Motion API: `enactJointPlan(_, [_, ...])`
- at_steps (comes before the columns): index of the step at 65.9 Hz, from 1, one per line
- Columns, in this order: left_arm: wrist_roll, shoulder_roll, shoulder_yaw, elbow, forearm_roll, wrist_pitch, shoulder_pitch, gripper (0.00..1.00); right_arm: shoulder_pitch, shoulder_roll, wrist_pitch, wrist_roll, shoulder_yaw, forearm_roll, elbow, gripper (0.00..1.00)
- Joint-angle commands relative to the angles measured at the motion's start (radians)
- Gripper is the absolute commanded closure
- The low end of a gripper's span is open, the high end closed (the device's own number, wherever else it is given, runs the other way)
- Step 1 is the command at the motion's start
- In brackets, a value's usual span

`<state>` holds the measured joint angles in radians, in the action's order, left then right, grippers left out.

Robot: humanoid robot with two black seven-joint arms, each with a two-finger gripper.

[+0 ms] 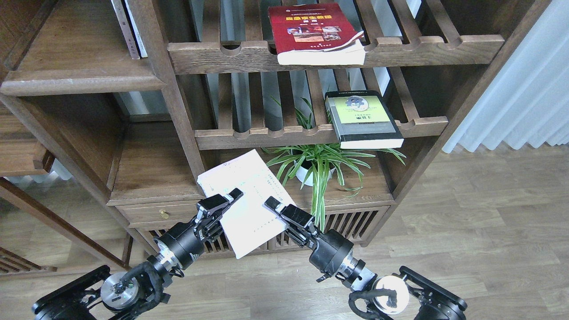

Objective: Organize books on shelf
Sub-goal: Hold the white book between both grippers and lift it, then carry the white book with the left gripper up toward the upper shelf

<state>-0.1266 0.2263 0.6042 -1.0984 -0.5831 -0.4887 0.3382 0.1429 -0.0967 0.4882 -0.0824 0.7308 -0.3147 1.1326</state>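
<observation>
Your thin pale lilac-white paperback (249, 200) is flat, faint print on cover, tilted w/ long axis running upper-left to lower-right, held in front of cabinet between both grippers. Left fingers (222, 201) clamped on its left edge; right fingers (279, 209) clamped on right edge.

Pale paperback (247, 200) held tilted between left gripper (222, 202) and right gripper (279, 210), one on each edge. Dark-red book (314, 32) flat on far slatted rack (249, 55); yellow-green book (361, 117) flat on nearer rack (262, 135). Potted plant (318, 164) below.
</observation>
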Motion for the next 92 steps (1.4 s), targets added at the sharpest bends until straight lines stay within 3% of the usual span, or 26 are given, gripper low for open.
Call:
enactJointPlan(1, [-0.001, 0.007, 0.003, -0.001, 0.006, 0.0, -0.008, 0.9, 0.0, 0.0, 0.001, 0.001, 0.012, 0.0, 0.0, 0.02])
enactJointPlan(9, [0.002, 0.027, 0.0, -0.001, 0.026, 0.0, -0.018, 0.9, 0.0, 0.003, -0.002, 0.001, 0.055, 0.0, -0.005, 0.02])
enactJointPlan(19, [0.002, 0.028, -0.003, -0.001, 0.069, 0.0, -0.022, 0.91, 0.009, 0.044, -0.144, 0.007, 0.102, 0.0, -0.008, 0.02])
enactJointPlan(32, [0.002, 0.068, 0.022, -0.017, 0.141, 0.0, -0.022, 0.92, 0.009, 0.086, -0.249, 0.013, 0.125, 0.002, -0.028, 0.02])
enactJointPlan(51, [-0.001, 0.162, 0.039, -0.118, 0.285, 0.0, -0.022, 0.95, 0.014, 0.097, -0.255, 0.013, 0.125, 0.008, -0.063, 0.02])
enactJointPlan(77, [-0.024, 0.215, 0.184, -0.202, 0.505, 0.0, -0.018, 0.97, 0.014, 0.097, -0.338, 0.013, 0.168, 0.008, -0.065, 0.01])
enactJointPlan(82, [-0.041, 0.225, 0.235, -0.247, 0.552, 0.0, -0.015, 0.98, 0.014, 0.097, -0.35, 0.015, 0.168, 0.008, -0.066, 0.01])
enactJointPlan(92, [-0.117, 0.234, 0.293, -0.281, 0.563, 0.0, -0.013, 0.98, 0.01, 0.097, -0.355, 0.015, 0.17, 0.008, -0.066, 0.01])
